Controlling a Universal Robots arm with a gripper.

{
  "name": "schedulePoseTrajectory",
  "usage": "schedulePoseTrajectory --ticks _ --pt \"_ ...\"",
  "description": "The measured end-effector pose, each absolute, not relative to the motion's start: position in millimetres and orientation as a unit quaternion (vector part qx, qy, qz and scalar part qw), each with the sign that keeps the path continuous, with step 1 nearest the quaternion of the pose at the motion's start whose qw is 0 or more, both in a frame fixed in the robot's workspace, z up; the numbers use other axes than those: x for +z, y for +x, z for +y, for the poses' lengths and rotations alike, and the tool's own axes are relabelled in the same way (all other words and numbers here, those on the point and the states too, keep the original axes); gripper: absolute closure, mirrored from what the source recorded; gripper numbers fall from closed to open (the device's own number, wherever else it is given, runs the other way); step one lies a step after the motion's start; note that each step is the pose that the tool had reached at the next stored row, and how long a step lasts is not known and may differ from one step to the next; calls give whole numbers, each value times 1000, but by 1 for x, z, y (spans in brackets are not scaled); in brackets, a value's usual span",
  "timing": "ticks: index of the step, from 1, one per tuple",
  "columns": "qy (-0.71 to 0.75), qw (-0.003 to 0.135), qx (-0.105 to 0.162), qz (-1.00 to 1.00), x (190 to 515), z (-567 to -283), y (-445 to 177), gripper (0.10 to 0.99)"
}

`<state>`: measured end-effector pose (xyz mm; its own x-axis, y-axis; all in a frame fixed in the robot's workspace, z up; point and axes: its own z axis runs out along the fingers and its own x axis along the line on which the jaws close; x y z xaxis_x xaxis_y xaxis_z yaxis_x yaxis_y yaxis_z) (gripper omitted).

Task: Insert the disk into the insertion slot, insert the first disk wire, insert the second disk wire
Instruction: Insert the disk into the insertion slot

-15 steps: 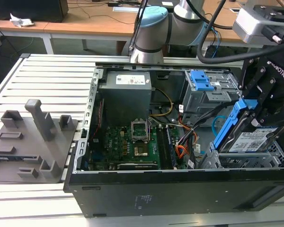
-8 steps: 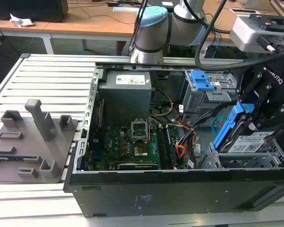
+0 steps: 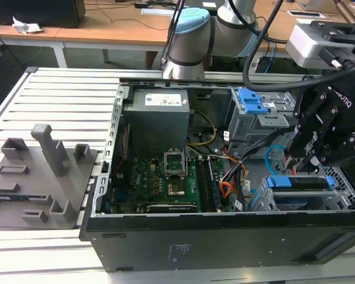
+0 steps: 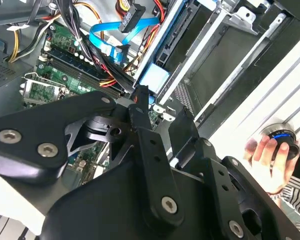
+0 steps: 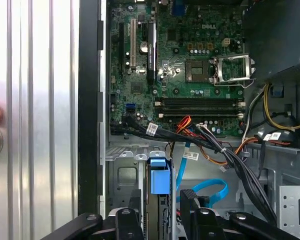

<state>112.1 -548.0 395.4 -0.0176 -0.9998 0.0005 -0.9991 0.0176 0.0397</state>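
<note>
Tool (image 3: 306,158) first: in the exterior view it hangs low inside the open computer case (image 3: 165,248), toward the exterior view's right, directly above the disk (image 3: 300,182). That disk stands on edge in the insertion slot (image 3: 346,192) with its bright blue carrier rail uppermost, nearer than the taller grey cage (image 3: 251,112) with the blue latch. The case lies on its side on the slatted worktop (image 3: 53,100). This leaves the bay open from above, which is probably why the arm reaches straight down.

In the first wrist view the tool (image 5: 158,205) has its fingers (image 5: 127,220) spread, one on each side of the blue end of the disk (image 5: 159,180). A gap shows on both sides, so I judge it is straddling the disk, not pinching it. The silver metal of the insertion slot (image 5: 122,175) flanks the disk closely. A light blue data cable (image 5: 210,189) loops loose just beside it, seemingly not plugged in.

In the second wrist view the tool (image 4: 161,102) points at the disk (image 4: 154,76), whose blue frame end faces it, with the perforated wall of the insertion slot (image 4: 182,94) alongside. A person's hand (image 4: 267,150) rests on a round knob (image 4: 281,136), well apart from the case.
</note>
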Motion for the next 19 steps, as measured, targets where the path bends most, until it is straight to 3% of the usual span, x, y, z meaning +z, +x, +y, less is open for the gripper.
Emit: schedulePoseTrajectory --ticks 3,4,5,8,19 --pt "701 14 -14 -713 395 -548 112 663" --pt "701 14 -14 -713 395 -548 112 792" --pt "701 14 -14 -713 395 -548 112 792" --pt "701 14 -14 -713 395 -548 112 973" --pt "701 15 -15 -713 394 -547 133 980"
